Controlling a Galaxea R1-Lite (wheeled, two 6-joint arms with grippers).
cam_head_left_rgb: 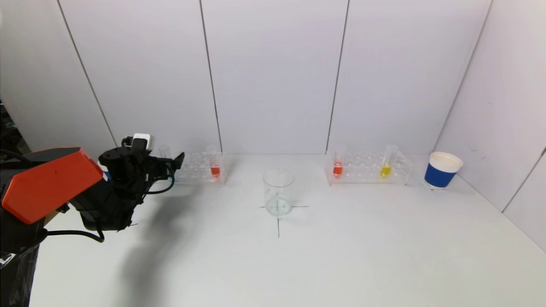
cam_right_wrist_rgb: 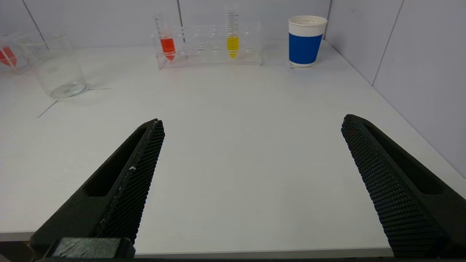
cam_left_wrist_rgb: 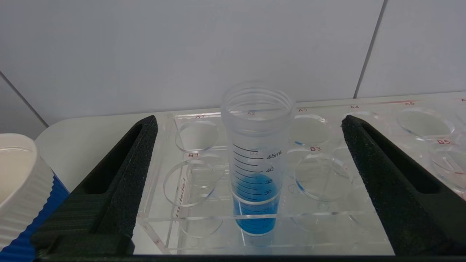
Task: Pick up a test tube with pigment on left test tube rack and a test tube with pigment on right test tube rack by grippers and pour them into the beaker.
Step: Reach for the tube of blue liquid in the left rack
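Note:
My left gripper (cam_left_wrist_rgb: 249, 119) is open at the left test tube rack (cam_left_wrist_rgb: 182, 214), and also shows in the head view (cam_head_left_rgb: 175, 163). A tube with blue pigment (cam_left_wrist_rgb: 256, 171) stands upright in the rack's front row between the two fingers, apart from both. A tube with red pigment (cam_head_left_rgb: 215, 167) stands at the far end of that rack (cam_head_left_rgb: 196, 168). The right rack (cam_head_left_rgb: 367, 169) holds a red tube (cam_head_left_rgb: 338, 166) and a yellow tube (cam_head_left_rgb: 386, 167). The glass beaker (cam_head_left_rgb: 278, 192) stands mid-table. My right gripper (cam_right_wrist_rgb: 253, 120) is open and empty over the table's front edge, out of the head view.
A blue-and-white paper cup (cam_head_left_rgb: 442, 170) stands right of the right rack. Another such cup (cam_left_wrist_rgb: 18, 182) stands close beside my left gripper's finger. White walls close the back and right. A black cross is marked under the beaker.

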